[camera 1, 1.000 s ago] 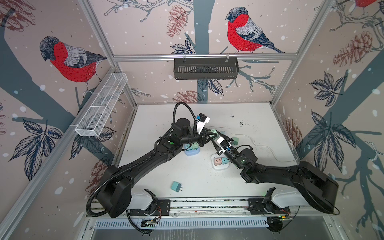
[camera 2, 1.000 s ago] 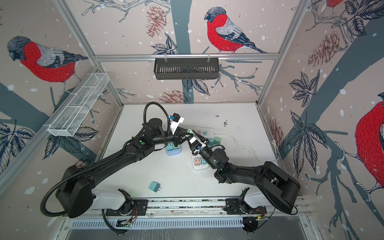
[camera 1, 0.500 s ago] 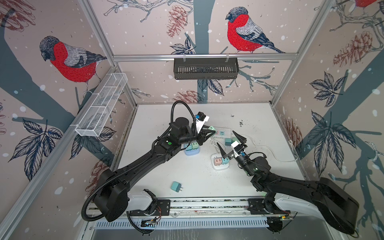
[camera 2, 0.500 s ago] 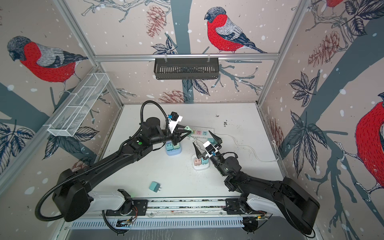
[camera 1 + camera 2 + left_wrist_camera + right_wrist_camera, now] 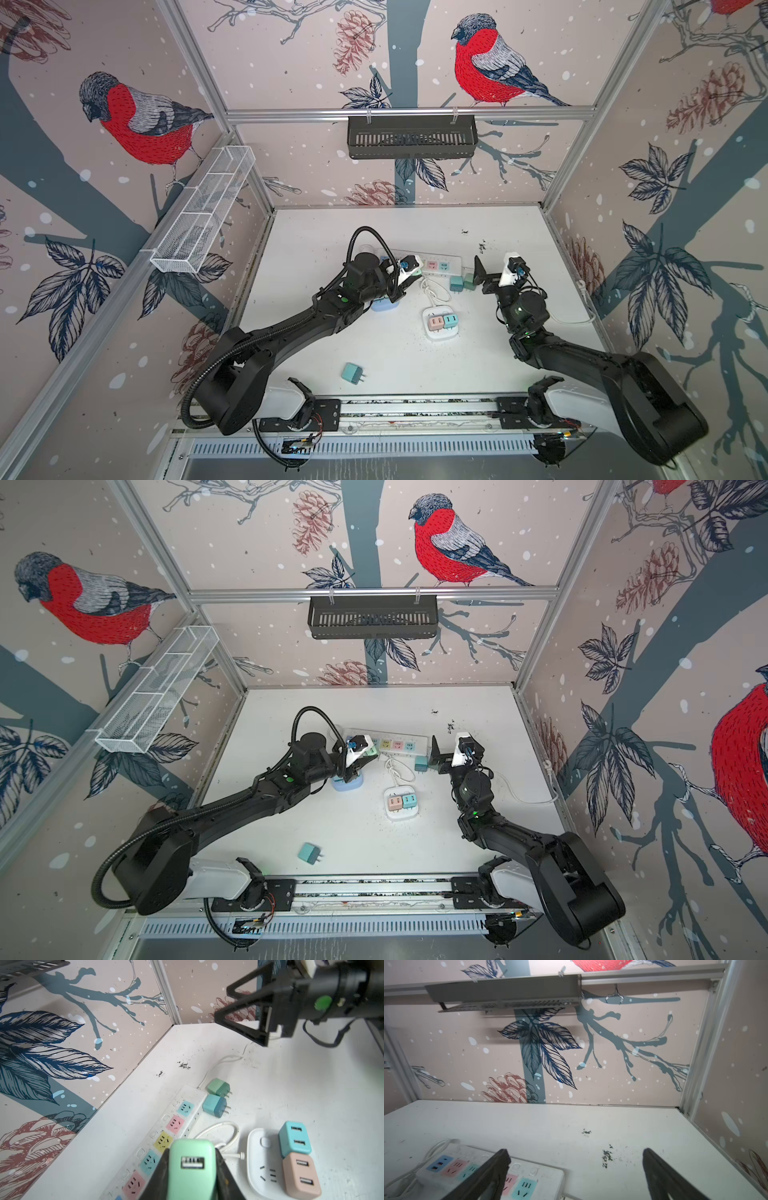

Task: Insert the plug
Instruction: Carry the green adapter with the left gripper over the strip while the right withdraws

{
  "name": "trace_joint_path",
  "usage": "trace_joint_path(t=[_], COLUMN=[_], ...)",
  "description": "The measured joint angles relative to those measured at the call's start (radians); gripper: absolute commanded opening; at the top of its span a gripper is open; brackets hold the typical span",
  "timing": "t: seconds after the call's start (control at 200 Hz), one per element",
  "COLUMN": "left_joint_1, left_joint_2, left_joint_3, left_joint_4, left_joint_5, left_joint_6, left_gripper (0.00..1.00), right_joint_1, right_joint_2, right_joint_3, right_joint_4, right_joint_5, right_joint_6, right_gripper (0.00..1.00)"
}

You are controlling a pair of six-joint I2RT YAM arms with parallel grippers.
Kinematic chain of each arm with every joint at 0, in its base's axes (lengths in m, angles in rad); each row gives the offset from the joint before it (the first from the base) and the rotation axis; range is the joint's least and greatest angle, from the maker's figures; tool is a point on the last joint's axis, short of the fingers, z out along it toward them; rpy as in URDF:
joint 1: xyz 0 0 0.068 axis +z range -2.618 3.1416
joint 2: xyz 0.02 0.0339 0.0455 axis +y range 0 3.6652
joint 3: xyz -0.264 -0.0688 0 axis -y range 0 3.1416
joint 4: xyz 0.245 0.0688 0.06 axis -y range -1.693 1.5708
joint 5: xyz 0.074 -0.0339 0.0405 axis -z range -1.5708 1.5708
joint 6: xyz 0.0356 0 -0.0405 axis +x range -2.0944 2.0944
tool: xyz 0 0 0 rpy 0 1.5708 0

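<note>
Mint-green plug (image 5: 192, 1167) sits clamped between your left jaws, its USB face toward the wrist camera and its prongs hidden on the far side. I judge it is turned that way so they point down at the power strip (image 5: 166, 1136) on the counter (image 5: 311, 1095). It hangs over the strip's middle sockets; the prongs do not touch them. Your right jaws stand wide and empty, raised near one end of the strip — clear of the work, yet close enough to steady the strip if it slides.
</note>
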Motion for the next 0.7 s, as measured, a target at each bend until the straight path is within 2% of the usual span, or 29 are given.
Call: trace_joint_path(t=[0.11,0.275,0.385,0.575,0.7], left_joint_1=[0.000,0.007,0.017,0.030,0.050], left_joint_2=[0.042,0.148,0.262,0.501,0.611], left_joint_3=[0.009,0.119,0.250,0.570,0.697], left_joint_4=[0.031,0.005,-0.078,-0.307,-0.407], left_joint_5=[-0.002,0.026,0.080,0.195,0.241], left_joint_6=[0.048,0.097,0.119,0.173,0.200], left_gripper=[0.00,0.00,0.00,0.00,0.00], right_joint_1=[-0.036,-0.078,-0.089,-0.096,-0.096], right_joint_2=[0.084,0.136,0.124,0.119,0.108], right_joint_3=[0.028,0.027,0.001,-0.007,-0.013], right_joint_4=[0.003,0.015,0.040,0.060,0.060], right_joint_5=[0.038,0.058,0.057,0.044,0.027], right_joint_6=[0.052,0.112,0.137,0.160,0.163], right_gripper=[1.00,1.00,1.00,1.00,1.00])
